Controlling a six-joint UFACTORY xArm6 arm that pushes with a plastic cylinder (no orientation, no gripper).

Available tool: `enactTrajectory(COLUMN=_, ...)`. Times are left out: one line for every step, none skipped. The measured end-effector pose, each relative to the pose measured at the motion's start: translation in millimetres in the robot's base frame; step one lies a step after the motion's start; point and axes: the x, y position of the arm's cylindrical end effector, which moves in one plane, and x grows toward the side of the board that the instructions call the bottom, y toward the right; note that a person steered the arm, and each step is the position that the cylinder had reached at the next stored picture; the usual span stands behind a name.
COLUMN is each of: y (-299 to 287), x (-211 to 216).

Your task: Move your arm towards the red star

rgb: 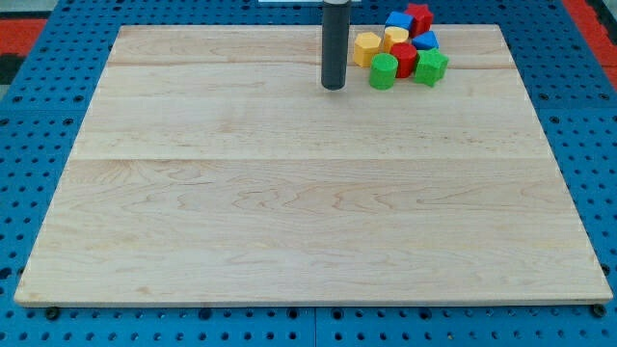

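The red star (419,16) sits at the view's top, at the far right end of a tight cluster of blocks. My tip (334,87) rests on the board to the left of the cluster, below and well left of the red star. Between the tip and the star lie a yellow hexagon (366,47), a yellow rounded block (396,38), a blue block (398,20), a red block (404,58), a green cylinder (384,71), a green star (431,66) and a blue triangle (426,41).
The wooden board (289,193) lies on a blue pegboard table (39,193). The cluster sits close to the board's top edge. A red surface (24,24) shows at the view's top left corner.
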Motion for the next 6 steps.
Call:
enactTrajectory(y=-1.9, x=50.4)
enactTrajectory(y=70.1, x=64.9)
enactTrajectory(y=175.4, x=49.5)
enactTrajectory(y=249.2, x=1.7)
enactTrajectory(y=269.6, x=-72.9)
enactTrajectory(y=245.3, x=-132.1)
